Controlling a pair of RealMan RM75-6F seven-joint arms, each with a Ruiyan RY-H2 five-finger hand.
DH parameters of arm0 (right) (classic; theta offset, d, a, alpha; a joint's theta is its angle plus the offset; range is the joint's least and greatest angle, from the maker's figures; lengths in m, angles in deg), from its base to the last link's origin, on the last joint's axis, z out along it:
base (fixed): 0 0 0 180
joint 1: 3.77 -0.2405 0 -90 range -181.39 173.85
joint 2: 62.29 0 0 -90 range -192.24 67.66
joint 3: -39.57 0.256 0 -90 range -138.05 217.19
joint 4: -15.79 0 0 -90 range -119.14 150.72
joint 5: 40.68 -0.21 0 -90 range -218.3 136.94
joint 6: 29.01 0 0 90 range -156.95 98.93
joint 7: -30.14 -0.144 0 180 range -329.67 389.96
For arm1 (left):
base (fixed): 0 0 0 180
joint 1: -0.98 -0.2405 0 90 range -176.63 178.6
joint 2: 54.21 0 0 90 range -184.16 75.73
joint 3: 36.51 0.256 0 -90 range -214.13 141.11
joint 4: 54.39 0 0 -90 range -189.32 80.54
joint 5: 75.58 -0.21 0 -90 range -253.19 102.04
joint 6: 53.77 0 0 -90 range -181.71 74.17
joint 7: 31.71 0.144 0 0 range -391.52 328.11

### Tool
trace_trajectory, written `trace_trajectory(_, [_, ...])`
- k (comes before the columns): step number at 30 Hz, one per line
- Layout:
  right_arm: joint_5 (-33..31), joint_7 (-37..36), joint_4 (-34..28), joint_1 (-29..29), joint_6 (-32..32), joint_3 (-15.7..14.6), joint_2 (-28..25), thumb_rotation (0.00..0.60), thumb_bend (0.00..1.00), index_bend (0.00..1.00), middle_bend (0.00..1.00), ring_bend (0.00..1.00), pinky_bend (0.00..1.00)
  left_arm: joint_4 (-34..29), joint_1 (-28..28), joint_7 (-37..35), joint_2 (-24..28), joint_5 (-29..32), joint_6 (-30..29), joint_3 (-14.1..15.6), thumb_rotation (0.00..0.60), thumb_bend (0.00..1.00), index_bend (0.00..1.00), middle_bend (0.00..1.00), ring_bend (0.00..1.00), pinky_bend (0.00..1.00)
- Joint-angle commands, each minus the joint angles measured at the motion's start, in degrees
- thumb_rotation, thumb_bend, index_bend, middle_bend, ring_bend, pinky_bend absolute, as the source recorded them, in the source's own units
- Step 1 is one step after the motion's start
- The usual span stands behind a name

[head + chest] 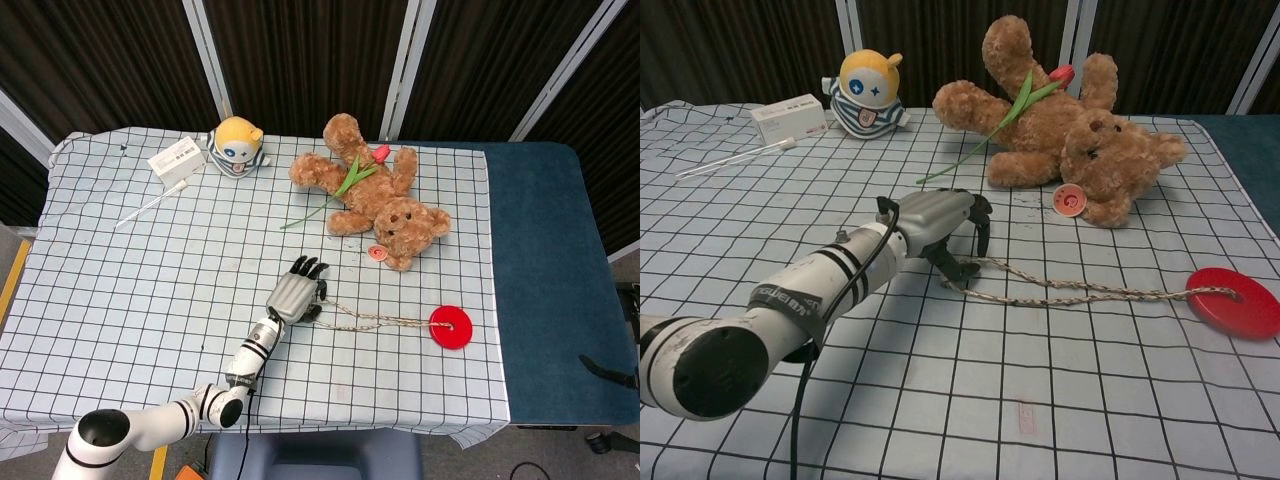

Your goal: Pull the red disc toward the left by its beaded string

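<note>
One hand at work: left hand (pixel 296 293), at the near-centre of the table; right hand only partly seen at the head view's right edge.
Hand state: fingers curled down over the string's free end, thumb tucked under; looks like it's pinching the string, but from the chest view can't tell for sure if it's a firm pinch or just touching.
String: beaded string (pixel 1080 291) runs from under the hand's fingertips out to the disc, lying flat on the cloth, a bit wavy w/ two strands side by side, so prob. some slack left.
Long axis: string lies roughly left-right across the table, nearly in line w/ the pull direction.
Disc: red disc (pixel 450 327) sits flat on the checked cloth (pixel 120 290), well to the right of the hand and slightly nearer the front edge; string is tied through its middle.
Nearer arm: left, plainly; it's already on the string end.
Room to the left: wide open stretch of cloth left of the hand, nothing in the way that I can see.
Edges: disc is near the cloth's right border where the blue mat (pixel 550 280) starts; pulling left takes it away from that edge.
Neighbours: teddy bear (pixel 375 195) w/ a tulip (pixel 345 185) lies just behind the string line, near but not touching; small round tag (pixel 1069 200) by the bear is closest to the string.
Far corner: yellow-headed toy (pixel 237 145), white box (pixel 177 159) and thin white stick (pixel 150 207), all well apart from the path.
Risk, my guess: slack goes first, then disc should slide.
</note>
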Motion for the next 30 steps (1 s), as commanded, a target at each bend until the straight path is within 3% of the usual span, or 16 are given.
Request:
trace_trajectory(1, [0.0, 0.1, -0.1, 0.0, 0.0, 0.0, 0.0, 0.6, 0.03, 0.0, 0.0, 0.0, 0.0, 0.3, 0.0, 0.5, -0.1, -0.3, -0.2, 0.3, 0.6, 0.44, 0.56, 0.13, 0.0, 0.06])
trace_trajectory(10, [0.0, 0.1, -0.3, 0.3, -0.4, 0.1, -0.2, 0.6, 0.03, 0.0, 0.0, 0.0, 0.0, 0.4, -0.1, 1.3, 0.5, -0.1, 1.4, 1.3, 0.6, 0.42, 0.54, 0.11, 0.0, 0.05])
trace_trajectory(13, [0.0, 0.2, -0.3, 0.3, -0.4, 0.1, -0.2, 0.6, 0.03, 0.0, 0.0, 0.0, 0.0, 0.8, -0.1, 1.0, 0.1, -0.2, 0.7, 1.0, 0.6, 0.44, 0.62, 0.14, 0.0, 0.05])
trace_trajectory(20, [0.0, 0.3, -0.5, 0.3, -0.5, 0.2, -0.2, 0.6, 0.03, 0.0, 0.0, 0.0, 0.0, 0.6, -0.6, 0.7, -0.1, -0.9, -1.6, 0.6, 0.6, 0.63, 0.84, 0.23, 0.01, 0.07])
trace_trajectory(30, [0.2, 0.7, -0.9, 0.3, -0.6, 0.2, -0.3, 0.6, 0.03, 0.0, 0.0, 0.0, 0.0, -4.2, -4.2, 2.1, 4.0, -2.0, -6.0, 2.1, 0.6, 0.71, 0.89, 0.26, 0.03, 0.08])
